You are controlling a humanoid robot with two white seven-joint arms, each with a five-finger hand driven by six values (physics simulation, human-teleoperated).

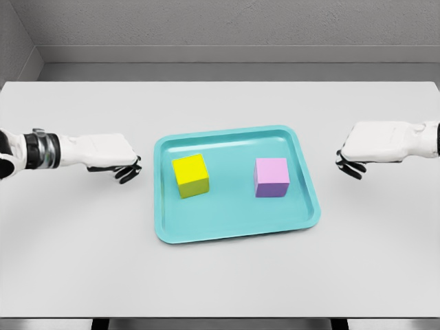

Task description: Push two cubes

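Head view showed a pale grey, matte surface carrying a teal tray, a shallow rectangle with rounded corners and a raised rim, smooth and faintly glossy. No writing, brand or label could be read on anything. Inside the tray sat two plain, flat-faced cubes, well apart: the yellow cube on the left half, turned slightly askew, and the purple cube on the right half, squarer to the tray's edges. Both rested on the tray floor, touching neither rim nor each other. The left hand, white-shelled with dark fingers, hovered just beside the tray's left edge, its fingers curled loosely under and grasping nothing. The right hand hung near the tray's right edge, fingers likewise curled downward and empty. A grey textured wall stood behind the surface.
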